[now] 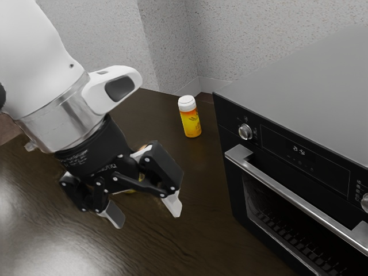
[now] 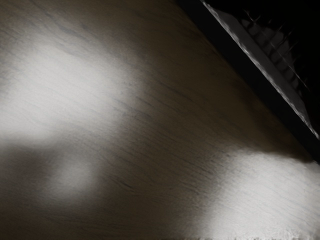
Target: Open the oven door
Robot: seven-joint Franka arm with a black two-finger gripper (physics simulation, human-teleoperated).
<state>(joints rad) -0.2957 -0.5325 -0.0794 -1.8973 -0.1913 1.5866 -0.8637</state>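
Arm and oven, partly visible

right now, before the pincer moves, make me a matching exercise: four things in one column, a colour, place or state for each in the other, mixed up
Things:
1. pincer
2. bottle
3. handle
4. display

Descriptions:
A. silvery bar across the front of the oven
B. dark, with pale digits on it
C. open, apart from the bar
D. upright, yellow-orange with a white cap

Right pairs: 1-C, 2-D, 3-A, 4-B
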